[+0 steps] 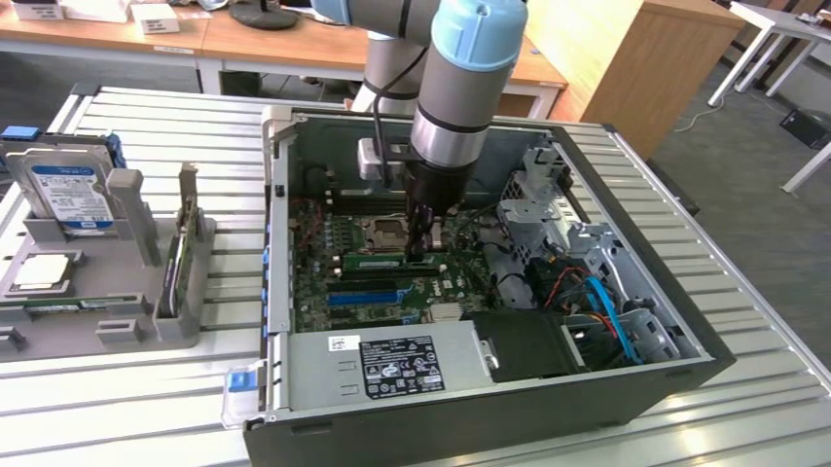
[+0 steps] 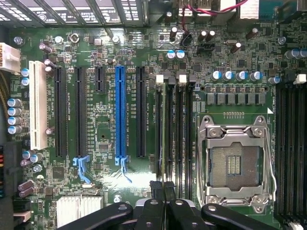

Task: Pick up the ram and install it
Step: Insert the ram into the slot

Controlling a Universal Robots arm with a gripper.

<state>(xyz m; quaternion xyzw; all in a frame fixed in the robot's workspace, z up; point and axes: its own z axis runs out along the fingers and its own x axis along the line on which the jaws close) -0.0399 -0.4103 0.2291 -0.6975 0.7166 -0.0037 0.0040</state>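
As I scan the exterior view from its left, a grey fixture [image 1: 117, 326] sits on the slatted table [image 1: 143, 409], with a hard drive [image 1: 72, 195] standing in it toward the upper left of the frame. Just beside it, in the middle of the frame, the computer case [image 1: 454, 433] lies open on its side. A power supply [image 1: 389, 362] runs along its near edge, with the motherboard [image 1: 325, 248] behind that. The ram [image 1: 374, 261] stands on its edge in a memory slot at the centre of the board, green with a white label. It runs across the frame just above the blue slot connector [image 1: 366, 296]. The arm [image 1: 468, 88] drops in from the top of the frame and puts the gripper [image 1: 418, 253] right at the ram's end on the exterior view's right. Further right are the metal drive bays [image 1: 546, 209] and a blue cable [image 1: 604, 306].

From the wrist camera I see a white slot [image 2: 38, 105], the blue connector, black memory slots [image 2: 184, 124] and the empty processor socket [image 2: 235, 163] beside them. The jaws are closed, fingertips [image 2: 157, 189] together in line with one memory slot. I cannot tell whether they pinch the ram or only touch its top.
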